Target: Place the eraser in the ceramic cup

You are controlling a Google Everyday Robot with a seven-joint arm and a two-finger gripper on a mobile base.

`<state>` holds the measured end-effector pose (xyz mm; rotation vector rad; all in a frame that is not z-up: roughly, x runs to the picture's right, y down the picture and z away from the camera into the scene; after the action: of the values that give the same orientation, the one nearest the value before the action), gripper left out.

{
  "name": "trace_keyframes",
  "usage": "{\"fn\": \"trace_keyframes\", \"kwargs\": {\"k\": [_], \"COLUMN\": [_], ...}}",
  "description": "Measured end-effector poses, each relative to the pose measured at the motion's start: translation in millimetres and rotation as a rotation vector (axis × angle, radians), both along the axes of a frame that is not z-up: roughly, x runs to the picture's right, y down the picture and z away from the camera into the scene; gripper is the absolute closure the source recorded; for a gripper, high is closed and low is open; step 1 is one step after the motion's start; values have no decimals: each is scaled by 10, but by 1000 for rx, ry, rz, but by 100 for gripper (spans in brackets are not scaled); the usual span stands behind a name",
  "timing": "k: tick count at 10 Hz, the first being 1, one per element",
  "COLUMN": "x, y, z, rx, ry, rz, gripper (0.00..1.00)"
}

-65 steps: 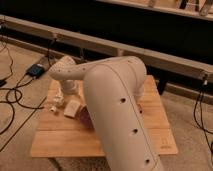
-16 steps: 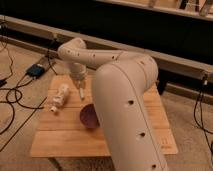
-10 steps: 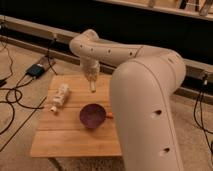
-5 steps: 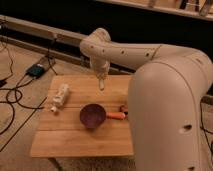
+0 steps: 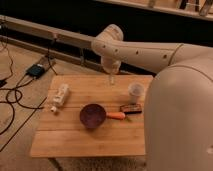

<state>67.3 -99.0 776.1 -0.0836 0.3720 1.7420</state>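
My gripper point(image 5: 112, 80) hangs from the arm's wrist over the back edge of the wooden table point(image 5: 75, 142), left of and behind the ceramic cup point(image 5: 135, 92). The jaws are shut, and a small pale piece at their tip looks like the eraser point(image 5: 112, 82). No eraser lies on the table. The white cup stands upright near the right edge, about a cup's width from the gripper. My large pale arm fills the right side of the view and hides the table's right end.
A dark purple bowl point(image 5: 93, 115) sits mid-table with an orange piece point(image 5: 116, 115) beside it. In front of the cup lies a dark flat bar point(image 5: 131, 108). A white tube point(image 5: 60, 95) lies at the left. Cables and a box point(image 5: 37, 70) are on the floor.
The gripper has travelled right along the back of the table, from beside the white tube to close by the cup. The objects on the table have stayed put.
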Motion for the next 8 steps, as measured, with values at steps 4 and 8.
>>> {"fn": "trace_keyframes", "kwargs": {"k": [4,8], "x": [358,652], "y": [-109,-149], "z": [-11,63], "rx": [48,74], "ry": [53,106], "rz": [7,24], "gripper": [100,100]}}
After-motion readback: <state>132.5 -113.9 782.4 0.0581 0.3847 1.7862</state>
